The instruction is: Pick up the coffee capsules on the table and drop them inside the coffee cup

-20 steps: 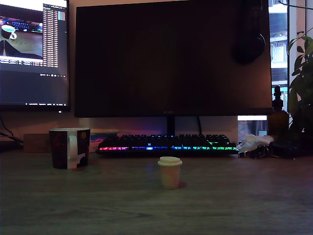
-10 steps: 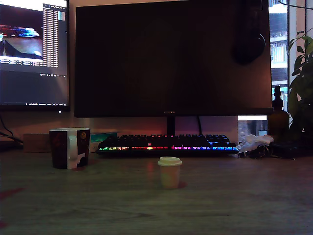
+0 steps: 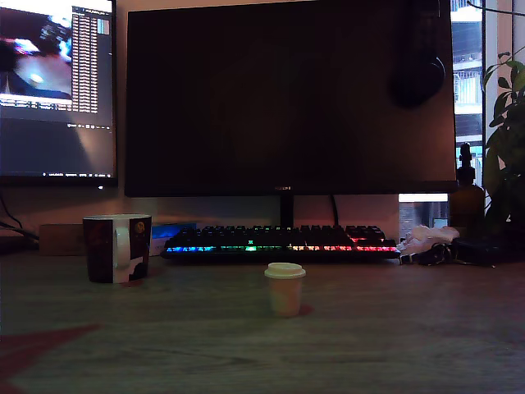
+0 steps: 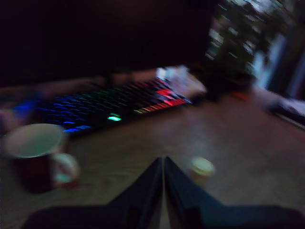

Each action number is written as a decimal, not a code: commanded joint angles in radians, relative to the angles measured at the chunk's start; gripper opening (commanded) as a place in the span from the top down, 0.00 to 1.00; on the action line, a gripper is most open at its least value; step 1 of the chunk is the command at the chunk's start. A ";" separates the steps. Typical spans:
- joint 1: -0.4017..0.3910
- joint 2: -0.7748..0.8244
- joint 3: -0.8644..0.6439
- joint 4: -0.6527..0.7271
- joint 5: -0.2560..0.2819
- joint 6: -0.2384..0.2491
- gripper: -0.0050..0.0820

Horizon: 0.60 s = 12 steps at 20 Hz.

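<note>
The cream capsule (image 3: 285, 289) stands upright on the tabletop (image 3: 394, 336), its wider rim on top, in the open space in front of the keyboard (image 3: 283, 241). Seen in the exterior view, the cup (image 3: 116, 248) is at about ten o'clock from the capsule, well apart from it, with its white handle turned toward the camera. I see only this one capsule; a blue one does not show.

In the blurred wrist view the end effector (image 4: 163, 167) has its two fingers pressed together, holding nothing, and it points between the cup (image 4: 35, 155) and the capsule (image 4: 202, 168), above the tabletop.

To do this step well, I think the fingers must first open wider than the rim. Then the end effector should turn toward the capsule, come down over it, and close below the rim. A light pod like this can tip easily if one finger touches it first.
</note>
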 commanded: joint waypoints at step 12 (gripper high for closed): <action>-0.130 0.175 -0.080 0.204 0.051 0.113 0.97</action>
